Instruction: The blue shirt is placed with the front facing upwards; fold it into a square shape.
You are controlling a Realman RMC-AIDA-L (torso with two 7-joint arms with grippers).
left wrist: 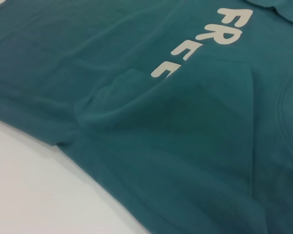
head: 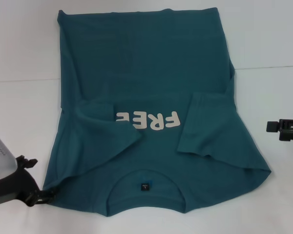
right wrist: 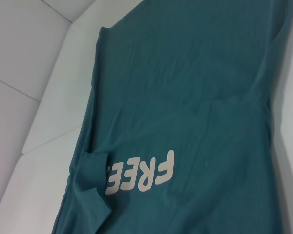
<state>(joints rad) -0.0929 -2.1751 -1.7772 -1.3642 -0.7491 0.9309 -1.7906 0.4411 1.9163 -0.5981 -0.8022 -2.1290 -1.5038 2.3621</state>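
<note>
I have the blue shirt lying flat on the white worktop, front up, collar at the near edge and hem at the far edge. Both sleeves are already turned inward over the chest: the left sleeve covers the end of the white print, so only "FREE" reads in the head view, and the right sleeve lies just beside the print's other end. The sides run fairly straight now, though the near right shoulder corner flares out wider than the far hem. My judgement: the sleeve folds are done and the lengthwise fold is the step in hand. The left pincer sits low at the near left shoulder corner, touching or nearly touching the cloth edge; it is spread, not pinching cloth. The right pincer hangs well clear of the shirt on the right; I cannot tell whether it is open or closed. Next move, as I judge it: both pincers need a grip on the two near shoulder corners, then a level carry toward the hem. Risk: the tucked sleeves slipping out.
</note>
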